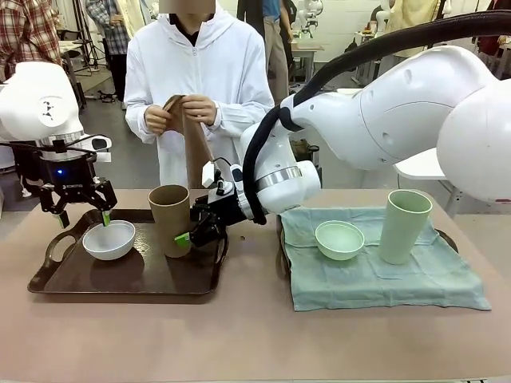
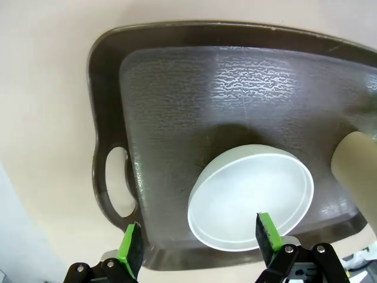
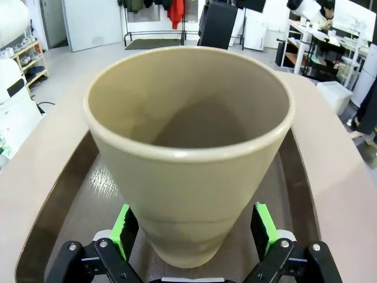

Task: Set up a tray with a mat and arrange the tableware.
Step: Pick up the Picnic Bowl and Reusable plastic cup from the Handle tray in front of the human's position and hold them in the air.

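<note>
On the table at 8 o'clock, dark tray; inside it, white bowl toward 9 o'clock and brown tumbler upright toward 3 o'clock, near each other, not touching. Above and to the left of the bowl, left gripper, fingers wide apart, clear of the rim, clamped on nothing; in the left wrist view, one green pad over the bowl's near edge, the other left of the bowl. In from 3 o'clock across the middle, right gripper, spread around the tumbler's lower part, one pad at 9 and one at 3 o'clock of it in the right wrist view; slim gaps there, so no squeeze, contact hard to call. At 4 o'clock on the table, green mat over a second tray, dark rim bits peeking out at the mat's sides. On the mat, mint green bowl, with pale green tumbler upright at 3 o'clock of it, apart. At 12 o'clock, far side, person's hands together at chest, brown cloth hanging down from them.
</note>
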